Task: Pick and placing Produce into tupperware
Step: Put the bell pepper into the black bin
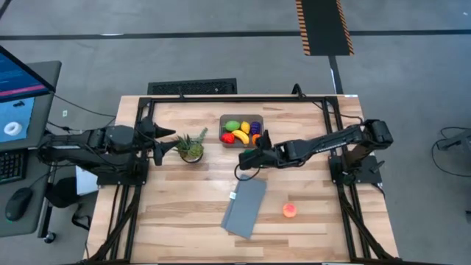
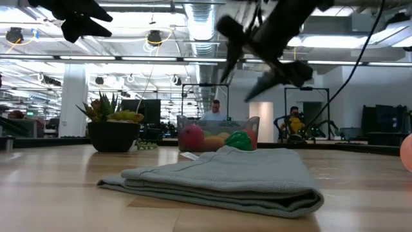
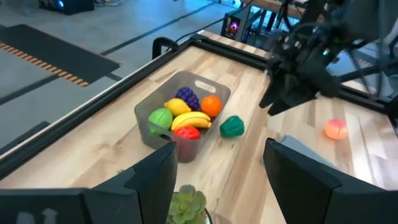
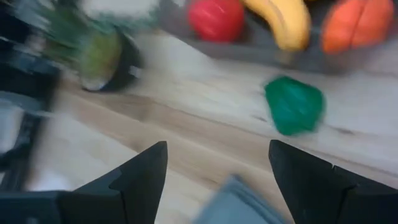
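Note:
The smoky-grey tupperware stands on the table's far middle. It holds a light green piece, a yellow banana, a purple bunch, an orange piece and a red piece. A dark green piece lies on the wood just in front of the tub. A pink-orange fruit rests on the table's near right. My right gripper hangs open in the air above the dark green piece, holding nothing. My left gripper is open, left of the plant.
A small potted plant stands left of the tub, right beside my left gripper. A folded grey-blue cloth lies on the near middle. Black frame rails run along the table's edges. People sit in the room beyond.

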